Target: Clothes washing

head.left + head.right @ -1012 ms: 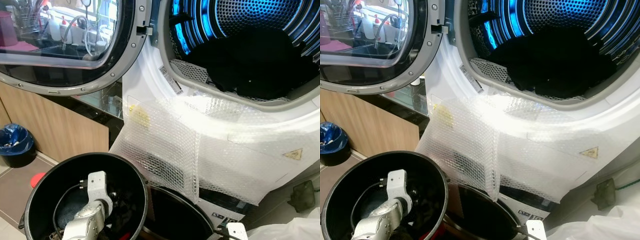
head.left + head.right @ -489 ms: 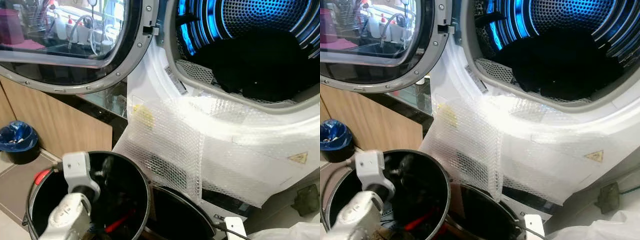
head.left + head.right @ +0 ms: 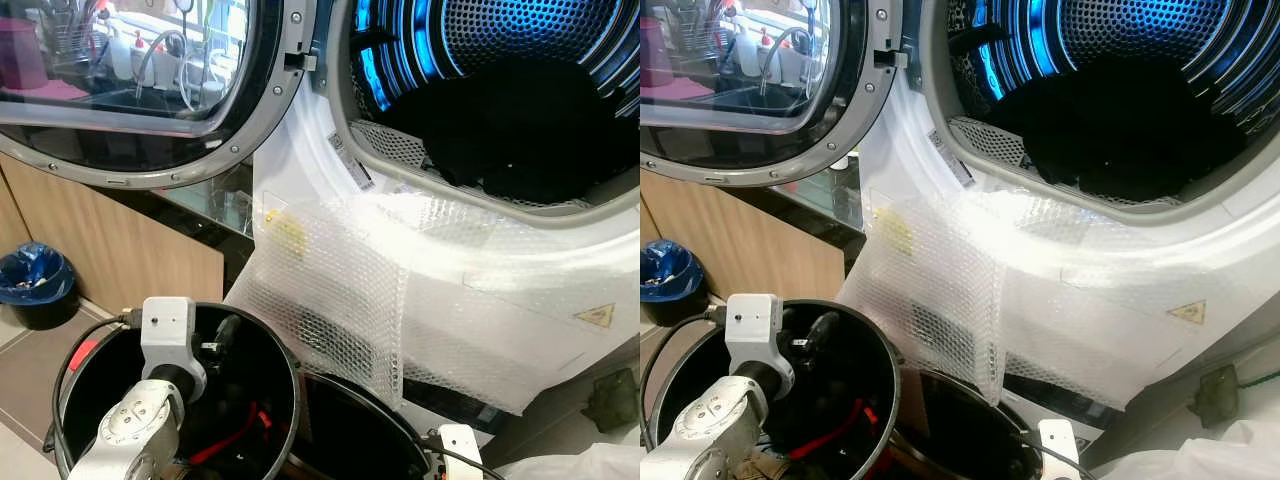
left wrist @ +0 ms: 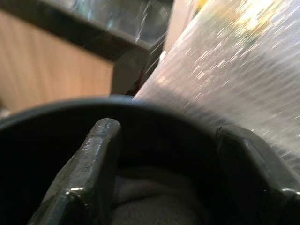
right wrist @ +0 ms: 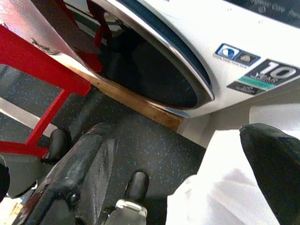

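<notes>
Left wrist view: the left tool (image 4: 164,187) is seen with its two black fingers spread apart inside the black bucket (image 3: 285,400), nothing held between them, dark cloth (image 4: 154,206) lying just below. The right tool (image 5: 187,187) is likewise spread open and empty, low near the floor beside white fabric (image 5: 225,187). Beyond the bucket, bubble wrap (image 3: 340,290) is draped down the dryer front. Farther up, dark clothes (image 3: 520,120) are piled inside the blue-lit drum (image 3: 520,35), well apart from both tools, beside the open door (image 3: 130,90).

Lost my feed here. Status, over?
Left gripper jaws open, inside black bucket over dark clothes. Right gripper open, idle low. Dryer drum open, loaded. Bubble wrap draped below.
</notes>
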You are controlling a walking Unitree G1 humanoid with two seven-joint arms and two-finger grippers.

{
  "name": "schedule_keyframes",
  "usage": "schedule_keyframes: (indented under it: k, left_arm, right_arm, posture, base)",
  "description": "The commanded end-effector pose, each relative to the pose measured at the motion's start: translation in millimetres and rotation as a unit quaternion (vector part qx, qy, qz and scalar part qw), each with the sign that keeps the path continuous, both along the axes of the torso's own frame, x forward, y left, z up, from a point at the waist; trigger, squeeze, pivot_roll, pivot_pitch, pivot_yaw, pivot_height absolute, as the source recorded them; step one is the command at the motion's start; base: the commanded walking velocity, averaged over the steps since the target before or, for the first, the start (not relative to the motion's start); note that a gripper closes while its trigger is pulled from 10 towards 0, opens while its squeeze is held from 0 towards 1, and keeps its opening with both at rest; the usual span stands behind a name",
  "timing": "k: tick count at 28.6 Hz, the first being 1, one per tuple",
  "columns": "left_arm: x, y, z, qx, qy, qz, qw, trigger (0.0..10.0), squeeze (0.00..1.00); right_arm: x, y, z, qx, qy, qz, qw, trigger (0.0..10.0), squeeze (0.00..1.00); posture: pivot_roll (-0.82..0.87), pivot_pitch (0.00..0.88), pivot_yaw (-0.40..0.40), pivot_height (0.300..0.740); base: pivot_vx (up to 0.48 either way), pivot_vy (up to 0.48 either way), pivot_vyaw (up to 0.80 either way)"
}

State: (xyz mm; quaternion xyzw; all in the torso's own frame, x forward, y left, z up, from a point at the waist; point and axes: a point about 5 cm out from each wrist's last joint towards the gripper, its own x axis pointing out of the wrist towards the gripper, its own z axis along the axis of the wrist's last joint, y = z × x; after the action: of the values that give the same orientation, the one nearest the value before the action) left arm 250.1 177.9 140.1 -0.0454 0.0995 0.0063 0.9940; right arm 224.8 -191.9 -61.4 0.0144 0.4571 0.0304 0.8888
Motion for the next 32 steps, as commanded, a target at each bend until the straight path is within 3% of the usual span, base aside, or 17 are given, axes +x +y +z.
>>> schedule_keyframes:
  k: [1, 7, 14, 19, 22, 23, 26, 29, 32]
  left_arm:
    - [0.6, 1.7, -5.2, 0.010, 0.019, 0.012, 1.000, 10.0, 1.00]
    - [5.7, 6.4, -0.4, 0.021, 0.016, 0.030, 0.999, 10.0, 1.00]
    - [7.2, 1.7, 4.6, 0.118, 0.016, -0.008, 0.993, 10.0, 1.00]
    - [5.3, -14.9, 8.4, 0.101, 0.010, -0.078, 0.992, 10.0, 1.00]
    - [4.3, -18.1, 9.2, 0.090, 0.022, -0.089, 0.992, 10.0, 1.00]
    - [2.1, -17.7, 3.5, 0.086, 0.068, -0.090, 0.990, 10.0, 1.00]
    - [-1.7, -14.3, -7.1, 0.093, 0.125, -0.092, 0.983, 10.0, 1.00]
    - [-11.4, -14.2, -25.3, 0.106, 0.183, -0.154, 0.965, 10.0, 1.00]
    - [-19.4, -6.9, -30.7, 0.158, 0.200, -0.213, 0.943, 10.0, 1.00]
  right_arm:
    - [-5.5, -11.5, -1.6, -0.008, 0.011, -0.013, 1.000, 10.0, 0.00]
    - [-5.9, -13.9, -1.5, -0.010, 0.012, -0.017, 1.000, 10.0, 0.00]
    - [-5.8, -14.1, -1.3, -0.005, 0.012, -0.021, 1.000, 10.0, 0.00]
    - [-7.3, -13.8, -2.2, -0.004, 0.015, -0.018, 1.000, 10.0, 0.00]
    - [-7.3, -14.2, -2.2, -0.005, 0.016, -0.018, 1.000, 10.0, 0.00]
    - [-7.2, -15.0, -2.0, -0.006, 0.016, -0.017, 1.000, 10.0, 0.00]
    - [-6.9, -15.7, -1.7, -0.008, 0.016, -0.017, 1.000, 10.0, 0.00]
    - [-7.1, -15.7, -1.8, -0.009, 0.018, -0.017, 1.000, 10.0, 0.00]
    - [-7.8, -14.5, -2.5, -0.009, 0.020, -0.012, 1.000, 10.0, 0.00]
  posture:
    - [0.16, 0.000, -0.172, 0.740]
    - [0.15, 0.000, -0.172, 0.740]
    - [0.15, 0.000, -0.171, 0.740]
    - [0.15, 0.000, -0.172, 0.740]
    - [0.15, 0.000, -0.173, 0.740]
    - [0.15, 0.000, -0.174, 0.740]
    - [0.15, 0.000, -0.170, 0.740]
    - [0.15, 0.000, -0.168, 0.740]
    - [0.15, 0.000, -0.170, 0.740]
  base:
    - [0.000, 0.000, 0.00]
    - [0.000, 0.000, 0.00]
    - [0.000, 0.000, 0.00]
    - [0.000, 0.000, 0.00]
    - [0.000, 0.000, 0.00]
    - [0.000, 0.000, 0.00]
    - [0.000, 0.000, 0.00]
    - [0.000, 0.000, 0.00]
    - [0.000, 0.000, 0.00]
